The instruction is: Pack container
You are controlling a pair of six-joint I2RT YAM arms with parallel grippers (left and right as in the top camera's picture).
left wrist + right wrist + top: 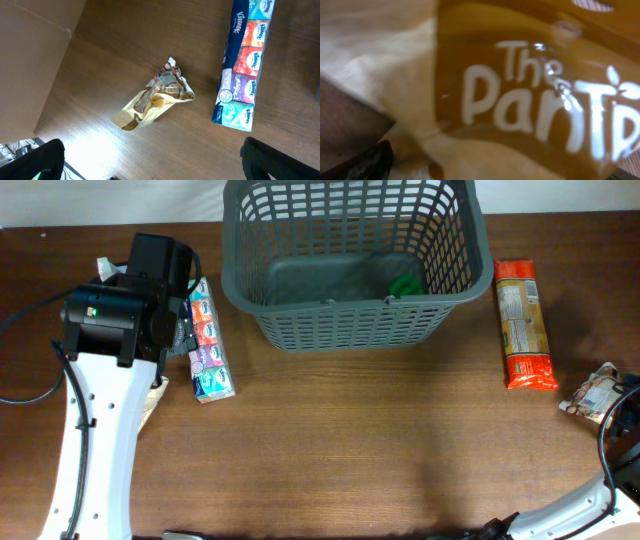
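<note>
Frankly, you probably need not lift the container (340,330) at all. It sits at the far middle of the table, open side up, with something small and green (405,284) on its floor. It looks like stiff, light plastic, bulky for one arm and likely to skate on the smooth wood if you knock it. If you must move it, take the thick rim, or hook a finger through the slotted wall.

Your left gripper (160,162) is spread wide and holds nothing. It hangs above a crinkled snack pouch (155,102), with the tissue multipack (242,65) just beside that. Your right gripper (495,170) also stands wide, close over a soft bag (530,100) with printed lettering, and I see no pinch on it. An orange packet (524,325) lies to the right of the basket.
</note>
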